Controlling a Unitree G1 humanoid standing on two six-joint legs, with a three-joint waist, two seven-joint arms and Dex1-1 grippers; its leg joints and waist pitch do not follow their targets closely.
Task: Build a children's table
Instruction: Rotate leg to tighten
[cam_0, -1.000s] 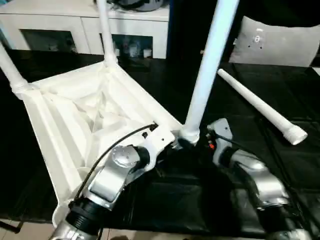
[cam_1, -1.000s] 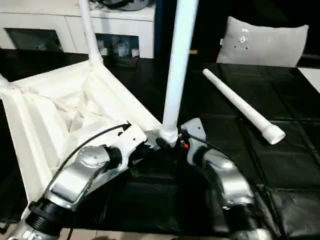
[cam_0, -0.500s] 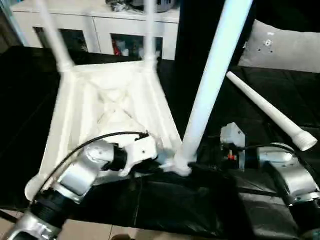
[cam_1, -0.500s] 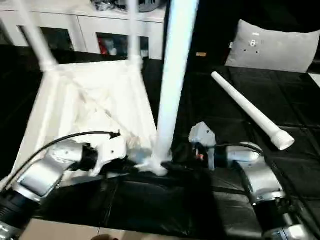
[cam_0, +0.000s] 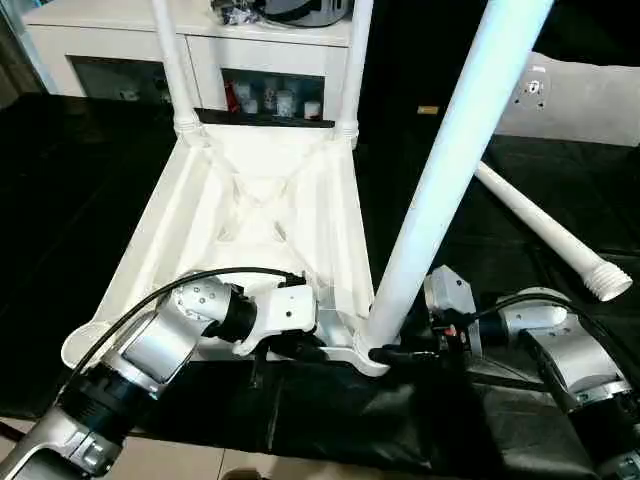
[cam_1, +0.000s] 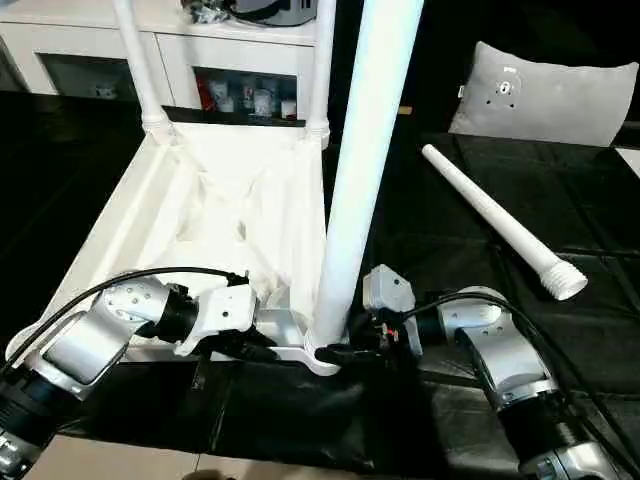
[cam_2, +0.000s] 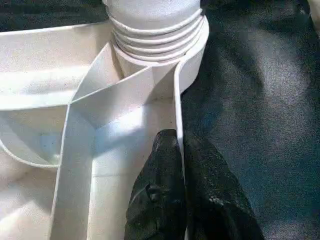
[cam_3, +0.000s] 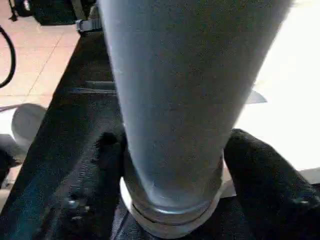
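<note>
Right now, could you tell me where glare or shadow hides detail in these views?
Left eye view: glare washes the table top nearly flat white, its ribs faint, while the black surface stays dark. Right wrist view: the near leg sits dim in shade against a bright backdrop.

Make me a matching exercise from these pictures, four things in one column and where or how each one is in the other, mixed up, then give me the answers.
Things
1. loose leg
2. left gripper
3. right gripper
4. cushion

States
A. fingers either side of the near leg at its base
B. lying flat on the black surface, right of the table top
C. fingers pinched on the table top's rim by the near corner socket
D. at the far right, behind the loose leg

Pairs: 1-B, 2-C, 3-A, 4-D
</note>
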